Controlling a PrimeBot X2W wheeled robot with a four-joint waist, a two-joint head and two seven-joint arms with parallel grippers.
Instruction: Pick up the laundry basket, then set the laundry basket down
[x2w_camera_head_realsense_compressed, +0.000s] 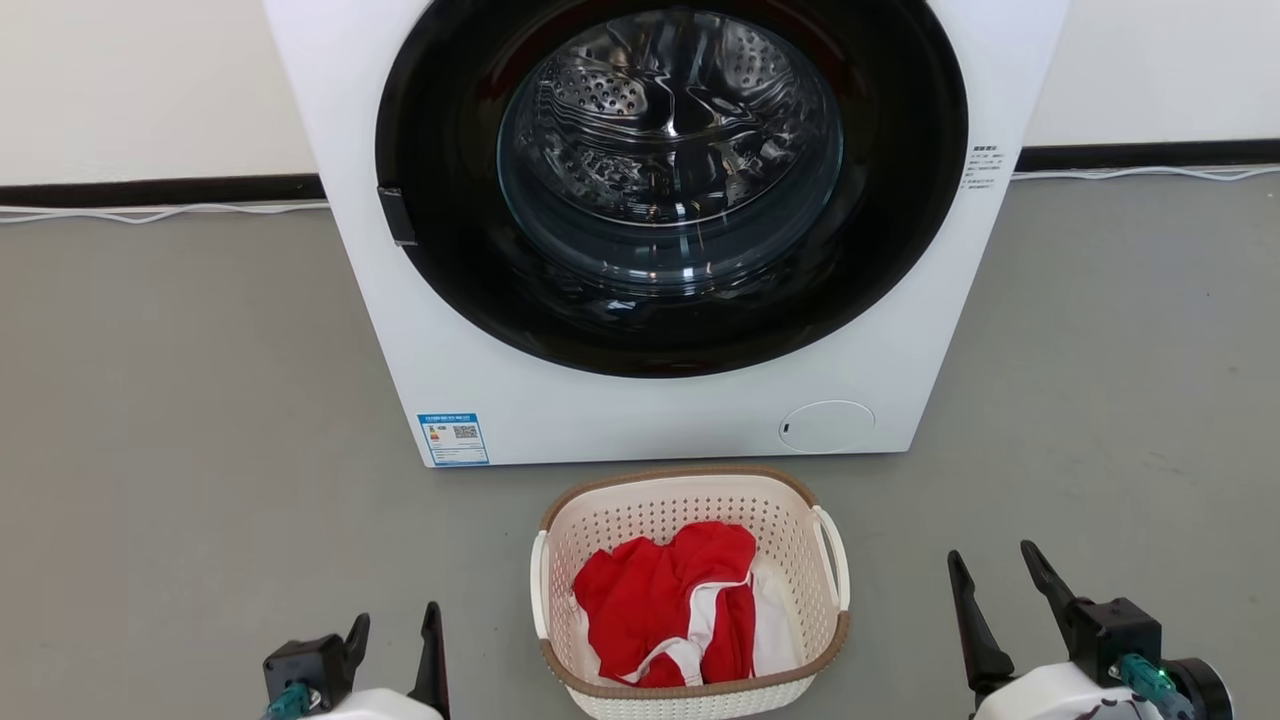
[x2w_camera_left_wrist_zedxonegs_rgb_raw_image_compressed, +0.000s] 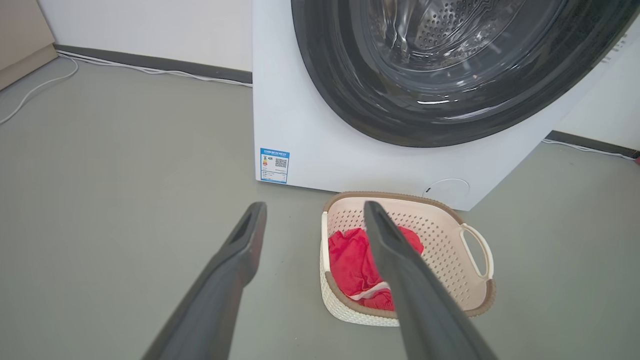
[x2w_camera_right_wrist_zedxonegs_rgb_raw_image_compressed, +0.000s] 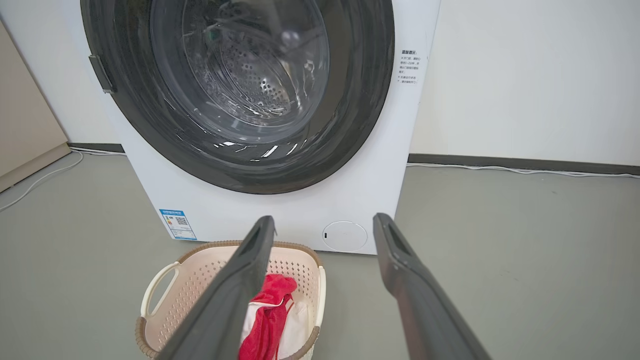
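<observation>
Both claws hang released and empty: left claw (x2w_camera_head_realsense_compressed: 396, 622) and right claw (x2w_camera_head_realsense_compressed: 992, 552) flank the laundry basket (x2w_camera_head_realsense_compressed: 680, 472). It sits on the floor (x2w_camera_head_realsense_compressed: 200, 450) between them, just before the washer (x2w_camera_head_realsense_compressed: 600, 420), one loop handle facing each claw. Its long axis is hard to call. Both arms look equally near. Red clothing (x2w_camera_head_realsense_compressed: 660, 600) lies inside, and nothing blocks either side.

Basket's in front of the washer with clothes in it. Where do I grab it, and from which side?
Take the laundry basket by its white loop handles: left gripper on the left handle, right gripper on the right handle, each from its own side. The loops stand off the walls, both open grippers flank it, and a two-sided hold should keep it level.
</observation>
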